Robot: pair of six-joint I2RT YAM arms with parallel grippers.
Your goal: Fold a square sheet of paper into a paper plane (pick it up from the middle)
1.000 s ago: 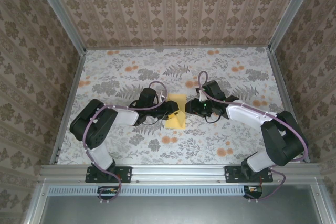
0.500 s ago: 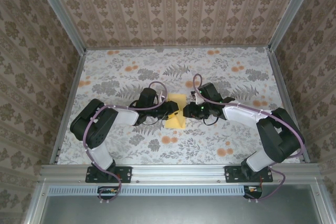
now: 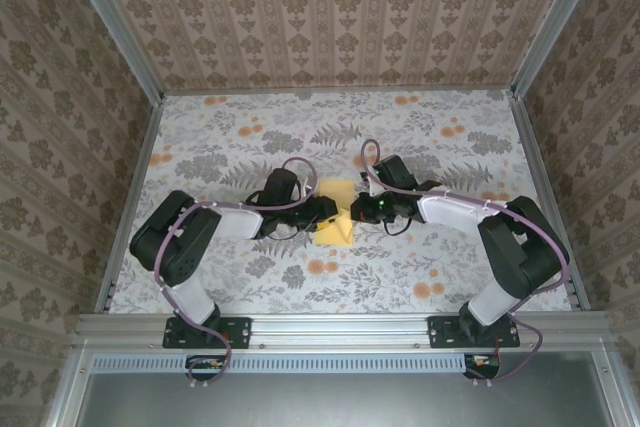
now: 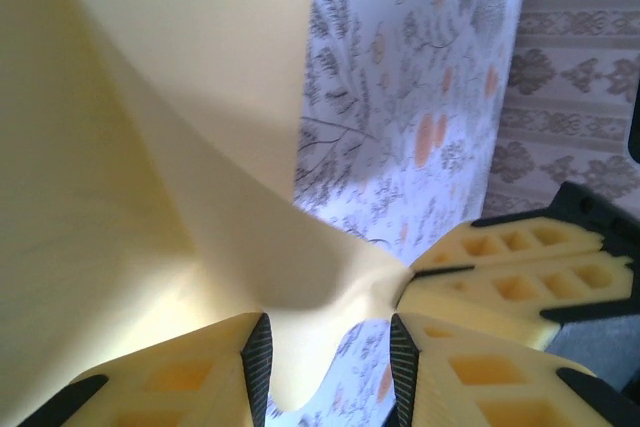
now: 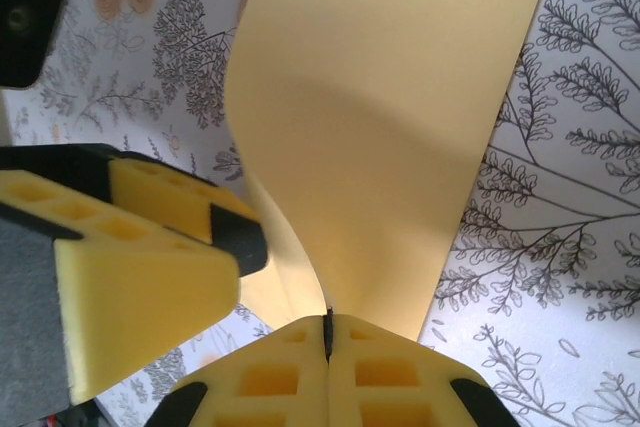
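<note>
Now, with the square sheet of paper (image 3: 338,192) buckled up at the middle of the worktop (image 3: 250,137), the right hand (image 5: 328,332) pinching its edge and the left hand (image 4: 330,347) spread astride it, the left hand should close squarely before any lift.

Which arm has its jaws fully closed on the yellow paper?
The right gripper: its jaws meet, pinching the paper; on the left gripper they stand apart around it.

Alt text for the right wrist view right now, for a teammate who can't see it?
The right gripper is shut on the near edge of the pale-yellow sheet of paper, which curves away over the floral table. The left gripper sits close beside the sheet.
</note>
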